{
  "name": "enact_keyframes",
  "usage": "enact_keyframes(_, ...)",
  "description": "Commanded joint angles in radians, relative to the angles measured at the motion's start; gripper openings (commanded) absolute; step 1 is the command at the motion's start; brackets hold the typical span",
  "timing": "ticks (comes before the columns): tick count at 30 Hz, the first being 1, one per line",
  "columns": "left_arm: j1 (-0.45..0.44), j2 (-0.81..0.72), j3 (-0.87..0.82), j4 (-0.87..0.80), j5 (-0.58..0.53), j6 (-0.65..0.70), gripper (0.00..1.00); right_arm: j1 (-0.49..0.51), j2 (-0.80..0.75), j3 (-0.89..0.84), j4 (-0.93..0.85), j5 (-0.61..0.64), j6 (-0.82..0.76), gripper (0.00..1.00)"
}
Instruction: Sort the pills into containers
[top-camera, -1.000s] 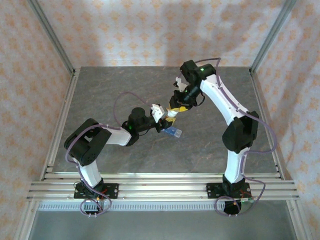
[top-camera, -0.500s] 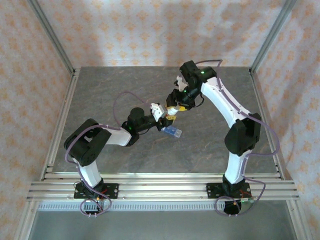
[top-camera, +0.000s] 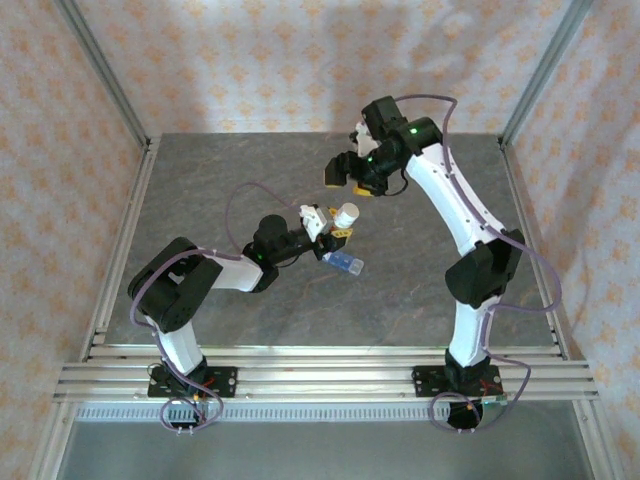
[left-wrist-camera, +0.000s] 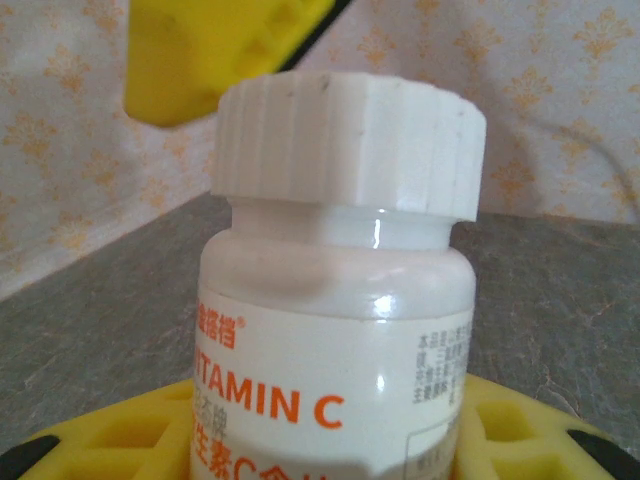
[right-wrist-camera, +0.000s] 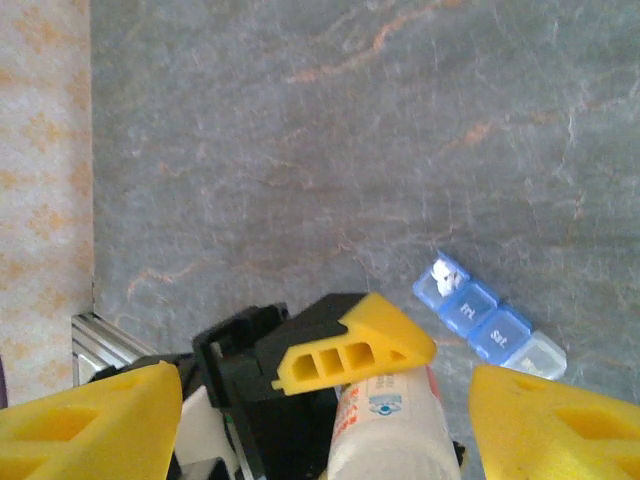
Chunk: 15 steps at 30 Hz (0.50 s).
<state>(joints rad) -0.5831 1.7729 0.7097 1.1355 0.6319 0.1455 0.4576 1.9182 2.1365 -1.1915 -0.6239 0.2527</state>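
- I count two arms, one bottle and one pill box (right-wrist-camera: 490, 322) on the grey table (top-camera: 220, 190).
- The pill box is a short strip of translucent blue plastic. I make out four compartments in a row, and the two middle lids carry lettering.
- A small white piece (right-wrist-camera: 445, 272) sits at the strip's left end compartment. I cannot tell whether it lies in it or on it.
- The pill box lies flat near the middle of the table, just near-right of the bottle and apart from both grippers.
- My left gripper (top-camera: 335, 230) is clamped on the white bottle (left-wrist-camera: 330, 330), which has a ribbed white cap and an orange "VITAMIN C" label.
- My right gripper (top-camera: 345, 175) has its yellow fingers spread wide with nothing between them. It hangs just far of the bottle.
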Motion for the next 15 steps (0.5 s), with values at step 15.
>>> enact_keyframes(15,0.013,-0.038,0.061,0.124,0.126,-0.262,0.00,-0.077,-0.277,-0.198,0.069,0.026,-0.288,0.70)
